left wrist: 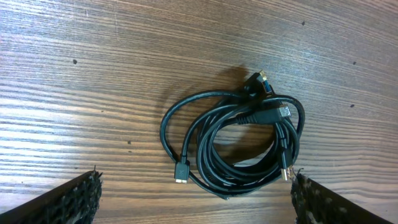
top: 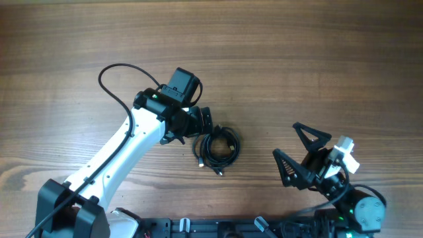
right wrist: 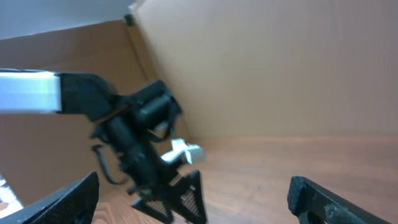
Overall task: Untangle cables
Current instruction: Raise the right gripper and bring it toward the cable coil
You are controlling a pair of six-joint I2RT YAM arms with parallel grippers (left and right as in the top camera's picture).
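- Broadly, a wooden counter (top: 297, 53) is seen carrying everything
- The white left arm (top: 125, 149) is stretched across it, with the left jaws spread wide just beside the cables (left wrist: 236, 115)
- The right jaws are likewise held wide open, well apart from the bundle
- The cables are found coiled together flat on the counter, gripped by nothing

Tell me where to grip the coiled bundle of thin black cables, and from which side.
Probably the loose outer strand ending in the small black plug: it bows clear of the tight coil of the black cable bundle, leaving room for a finger on each side. Come straight down, since it lies flat on the wooden table. The open left gripper hangs over it.
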